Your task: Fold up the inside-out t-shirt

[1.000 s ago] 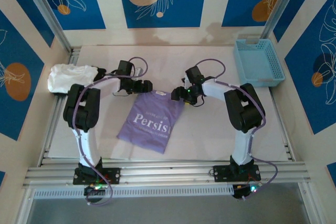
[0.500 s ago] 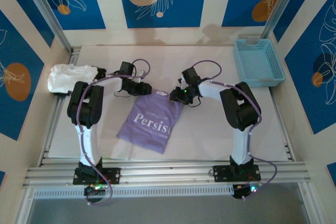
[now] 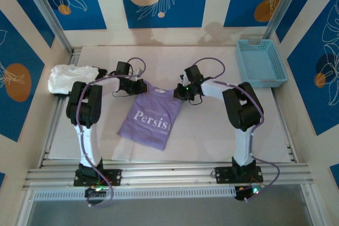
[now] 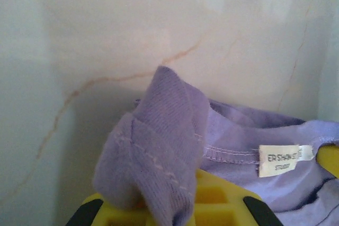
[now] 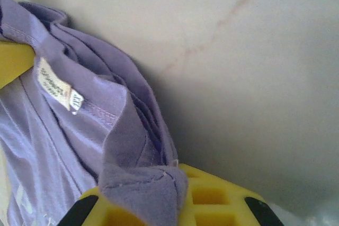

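Newly closed, left claw and right claw each pinch the shirt between them, apparently at its shoulders.

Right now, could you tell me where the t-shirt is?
In the top view the lavender t-shirt lies mid-table between the arms, its far edge pinched by the left gripper and right gripper.

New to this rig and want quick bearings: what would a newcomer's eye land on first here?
The lavender t-shirt lies mid-table, white lettering up, with the left tool and right tool each shut on a far corner near its collar. A blue basket sits at the far right corner, a white garment at the far left edge.
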